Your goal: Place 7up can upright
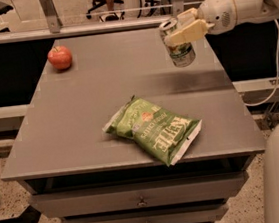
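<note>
The 7up can (pixel 180 48) is a silvery can with green markings. It hangs nearly upright, top tilted slightly left, above the right rear part of the grey table (pixel 80 120). My gripper (pixel 185 27) comes in from the right and is shut on the can's upper part. Its cream fingers (pixel 190 29) lie across the can's upper side. The can casts a dark shadow on the tabletop below it, so it is held clear of the surface.
A green chip bag (pixel 154 129) lies at the front middle of the table. A red apple (pixel 60 57) sits at the rear left. The table's right edge is to the right of the can. A rail and chairs stand behind the table.
</note>
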`<state>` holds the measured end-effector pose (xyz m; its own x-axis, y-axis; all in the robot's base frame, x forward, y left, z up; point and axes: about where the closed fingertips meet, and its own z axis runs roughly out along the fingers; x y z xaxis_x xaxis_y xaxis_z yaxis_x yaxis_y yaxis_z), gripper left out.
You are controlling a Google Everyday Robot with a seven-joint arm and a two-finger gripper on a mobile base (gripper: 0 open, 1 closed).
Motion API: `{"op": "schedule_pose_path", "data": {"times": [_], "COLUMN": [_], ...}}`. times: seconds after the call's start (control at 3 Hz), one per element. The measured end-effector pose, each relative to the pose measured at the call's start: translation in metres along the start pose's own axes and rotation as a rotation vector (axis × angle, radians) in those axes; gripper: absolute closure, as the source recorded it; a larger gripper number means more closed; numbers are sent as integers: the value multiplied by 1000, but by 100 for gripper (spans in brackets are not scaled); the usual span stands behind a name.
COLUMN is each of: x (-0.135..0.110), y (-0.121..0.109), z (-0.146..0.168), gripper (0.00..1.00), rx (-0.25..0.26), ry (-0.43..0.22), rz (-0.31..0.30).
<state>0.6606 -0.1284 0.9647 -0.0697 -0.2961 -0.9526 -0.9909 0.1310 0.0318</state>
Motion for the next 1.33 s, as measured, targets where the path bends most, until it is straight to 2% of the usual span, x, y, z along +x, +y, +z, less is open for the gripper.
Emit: {"op": "schedule_pose_path", "data": {"times": [0.33, 0.67, 1.0, 1.33], "x": [13, 22, 25, 39], "y": [-7, -10, -9, -8], "z": [-21, -29, -34, -32], "gripper": [100, 100, 100, 87], "rx": [62, 110, 149, 163], "ry": [-177, -289, -344, -366], "rz": [58, 4, -99, -129]}}
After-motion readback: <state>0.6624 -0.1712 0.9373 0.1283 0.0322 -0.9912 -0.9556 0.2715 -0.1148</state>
